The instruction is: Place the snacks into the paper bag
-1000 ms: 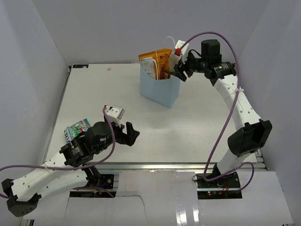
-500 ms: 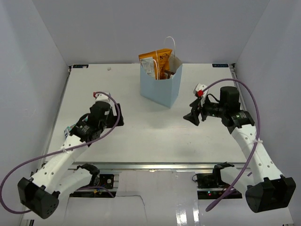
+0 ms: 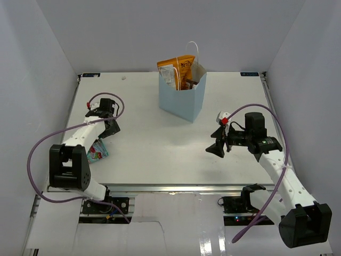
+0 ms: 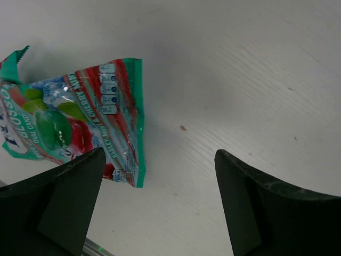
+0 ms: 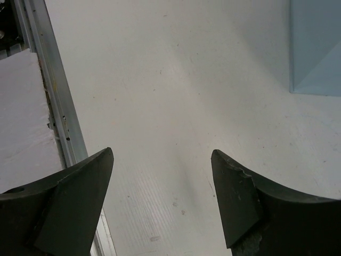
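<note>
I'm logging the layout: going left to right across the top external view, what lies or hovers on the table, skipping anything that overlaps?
green packet → paper bag → right gripper

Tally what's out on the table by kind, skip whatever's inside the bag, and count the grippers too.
Paper bag: 1
Green snack packet: 1
Grippers: 2, left gripper and right gripper
Total: 4
</note>
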`<state>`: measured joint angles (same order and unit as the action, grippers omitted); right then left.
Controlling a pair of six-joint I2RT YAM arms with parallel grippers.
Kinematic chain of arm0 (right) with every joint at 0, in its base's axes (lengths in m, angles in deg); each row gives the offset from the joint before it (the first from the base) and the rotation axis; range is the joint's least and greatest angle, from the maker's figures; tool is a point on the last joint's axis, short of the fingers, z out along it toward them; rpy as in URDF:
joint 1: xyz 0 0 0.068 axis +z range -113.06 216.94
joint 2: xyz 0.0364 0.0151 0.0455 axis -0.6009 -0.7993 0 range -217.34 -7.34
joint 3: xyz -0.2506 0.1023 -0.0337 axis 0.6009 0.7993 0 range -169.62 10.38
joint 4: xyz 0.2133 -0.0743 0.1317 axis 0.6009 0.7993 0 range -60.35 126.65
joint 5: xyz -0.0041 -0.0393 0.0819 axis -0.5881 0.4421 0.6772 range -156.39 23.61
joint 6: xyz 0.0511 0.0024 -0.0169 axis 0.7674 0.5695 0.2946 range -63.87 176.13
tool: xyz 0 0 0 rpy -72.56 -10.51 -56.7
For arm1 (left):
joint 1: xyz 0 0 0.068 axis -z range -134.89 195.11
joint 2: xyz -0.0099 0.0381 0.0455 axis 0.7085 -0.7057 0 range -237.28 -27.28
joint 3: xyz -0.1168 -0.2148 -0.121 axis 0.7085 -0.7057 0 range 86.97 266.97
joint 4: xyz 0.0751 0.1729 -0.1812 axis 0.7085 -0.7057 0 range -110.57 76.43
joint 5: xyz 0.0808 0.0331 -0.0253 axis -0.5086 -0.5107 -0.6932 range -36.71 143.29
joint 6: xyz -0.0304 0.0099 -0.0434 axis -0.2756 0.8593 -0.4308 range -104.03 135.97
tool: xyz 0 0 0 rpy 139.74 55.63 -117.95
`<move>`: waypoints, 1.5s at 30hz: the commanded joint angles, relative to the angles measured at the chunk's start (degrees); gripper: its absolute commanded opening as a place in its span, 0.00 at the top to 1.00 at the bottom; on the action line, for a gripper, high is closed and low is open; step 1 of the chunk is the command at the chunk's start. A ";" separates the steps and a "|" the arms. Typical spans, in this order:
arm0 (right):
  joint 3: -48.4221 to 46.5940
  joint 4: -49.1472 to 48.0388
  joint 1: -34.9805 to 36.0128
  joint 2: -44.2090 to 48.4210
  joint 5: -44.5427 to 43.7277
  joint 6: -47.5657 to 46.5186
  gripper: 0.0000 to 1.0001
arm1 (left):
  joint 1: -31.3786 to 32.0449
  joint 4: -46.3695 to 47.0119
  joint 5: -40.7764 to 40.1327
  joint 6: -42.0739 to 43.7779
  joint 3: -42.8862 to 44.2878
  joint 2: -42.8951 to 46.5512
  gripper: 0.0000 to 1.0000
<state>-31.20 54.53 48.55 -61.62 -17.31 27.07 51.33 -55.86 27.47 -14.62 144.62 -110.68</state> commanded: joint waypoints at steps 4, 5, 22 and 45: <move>0.63 -1.86 -0.28 2.07 1.98 -1.09 0.20 | -3.23 -6.49 -11.17 -8.34 5.54 -7.48 0.06; 0.63 -1.86 -0.28 2.42 1.98 -1.17 0.20 | -3.58 -6.76 -11.79 -8.78 5.98 -9.05 0.06; 0.98 -1.77 -0.28 4.18 2.78 -1.44 0.20 | -10.79 -5.44 -2.92 -5.98 7.48 -19.88 0.57; 3.09 16.21 -0.19 14.90 20.79 -45.16 0.10 | 4.67 10.20 66.94 9.15 -1.13 9.74 1.00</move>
<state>-28.20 61.96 48.51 -48.62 -3.04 1.56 52.32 -47.27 82.96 -5.46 144.82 -103.27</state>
